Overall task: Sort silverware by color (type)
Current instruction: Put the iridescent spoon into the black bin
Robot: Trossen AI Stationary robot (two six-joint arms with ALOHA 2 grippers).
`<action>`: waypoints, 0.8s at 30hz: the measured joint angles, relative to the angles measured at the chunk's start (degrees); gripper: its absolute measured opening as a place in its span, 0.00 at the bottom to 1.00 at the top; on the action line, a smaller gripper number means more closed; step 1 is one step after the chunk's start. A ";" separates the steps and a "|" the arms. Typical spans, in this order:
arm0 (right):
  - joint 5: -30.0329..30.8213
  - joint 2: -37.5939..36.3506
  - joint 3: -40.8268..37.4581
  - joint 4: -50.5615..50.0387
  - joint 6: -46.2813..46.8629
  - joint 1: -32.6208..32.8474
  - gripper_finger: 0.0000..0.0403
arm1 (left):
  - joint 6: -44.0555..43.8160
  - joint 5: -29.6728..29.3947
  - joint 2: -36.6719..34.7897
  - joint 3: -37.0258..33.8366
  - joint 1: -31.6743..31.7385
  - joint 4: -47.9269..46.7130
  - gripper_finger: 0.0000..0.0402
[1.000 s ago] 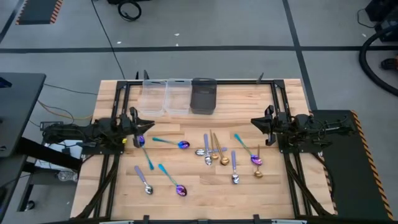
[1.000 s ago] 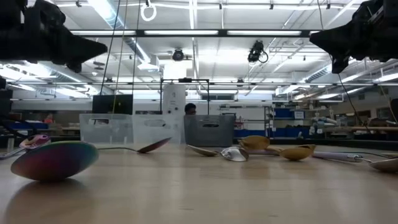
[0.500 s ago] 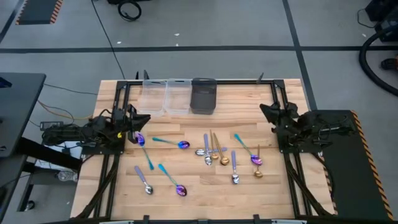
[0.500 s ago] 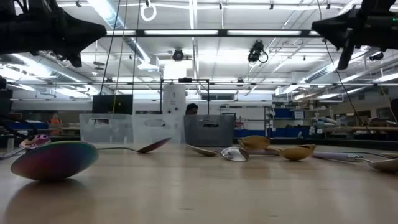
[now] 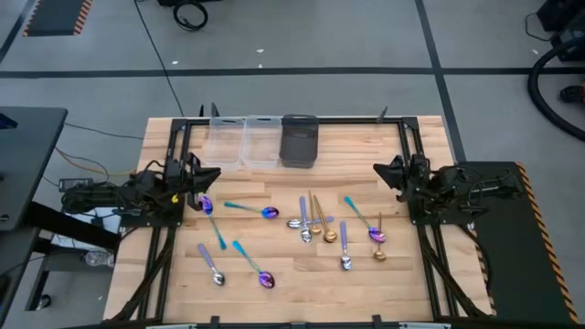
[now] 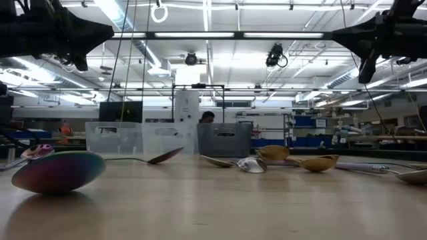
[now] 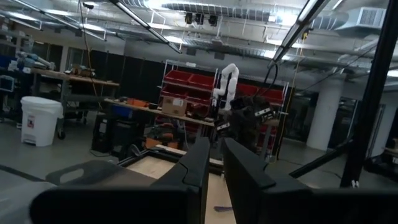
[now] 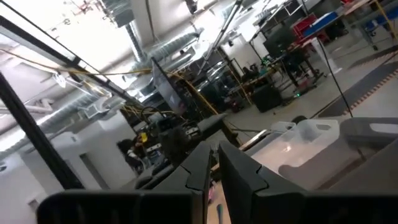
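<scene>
Silverware lies scattered across the middle of the tabletop, none of it sorted: 3 bins at the far edge look empty, 2 clear and 1 dark. The left gripper hangs above the left edge, the right gripper above the right edge; both have jaws nearly closed, a thin gap showing, holding nothing. About 10 spoons remain, lilac-handled, gold and teal-handled types mixed, so the whole job appears ahead.

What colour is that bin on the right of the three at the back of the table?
The right-hand bin is dark grey, unlike the two clear ones; the high view shows it best.
</scene>
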 joint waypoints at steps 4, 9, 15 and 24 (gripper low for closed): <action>5.39 0.00 -0.02 1.12 0.09 -0.01 0.11 | 0.17 0.00 1.19 0.01 0.50 -1.15 0.14; 6.06 0.78 -0.02 2.41 -5.10 -0.06 0.11 | 2.30 -0.02 5.20 2.01 3.63 -3.51 0.14; 5.87 6.75 0.46 4.78 -9.00 -1.77 0.11 | 5.79 -0.02 12.80 3.94 9.71 -2.97 0.14; 4.38 23.94 6.26 7.62 -8.56 -3.01 0.11 | 13.94 8.96 20.20 4.28 14.48 12.10 0.14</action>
